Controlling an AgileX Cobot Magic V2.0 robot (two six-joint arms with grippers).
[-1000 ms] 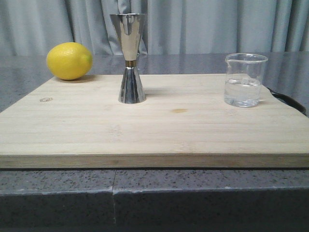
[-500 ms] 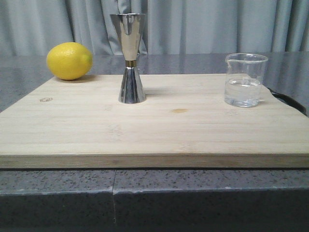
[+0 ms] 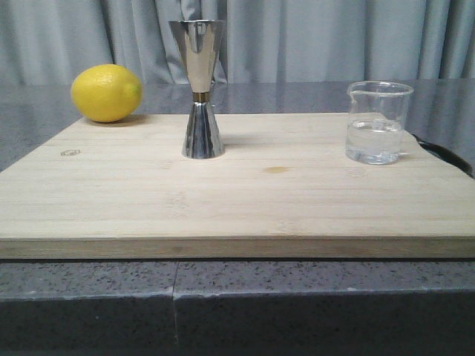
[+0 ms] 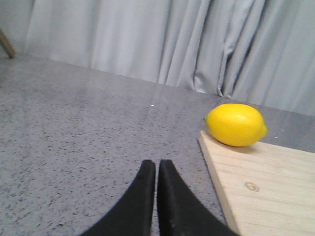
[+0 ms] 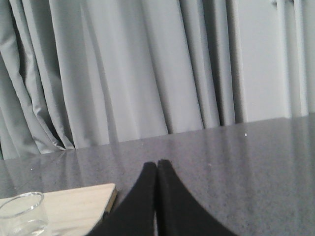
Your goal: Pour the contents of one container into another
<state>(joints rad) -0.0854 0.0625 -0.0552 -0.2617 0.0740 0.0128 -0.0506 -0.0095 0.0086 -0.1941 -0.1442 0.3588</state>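
Note:
The clear glass beaker (image 3: 377,122), about a third full of clear liquid, stands on the right of the wooden board (image 3: 237,193); its rim also shows in the right wrist view (image 5: 22,214). The steel double jigger (image 3: 200,89) stands upright on the board, left of centre. My left gripper (image 4: 156,164) is shut and empty, over the grey counter beside the board's left edge. My right gripper (image 5: 157,164) is shut and empty, over the counter to the right of the board. Neither gripper appears in the front view.
A yellow lemon (image 3: 107,93) rests at the board's back left corner, seen too in the left wrist view (image 4: 236,124). A dark curved object (image 3: 445,154) lies at the board's right edge. Grey curtains hang behind the speckled counter (image 3: 237,297).

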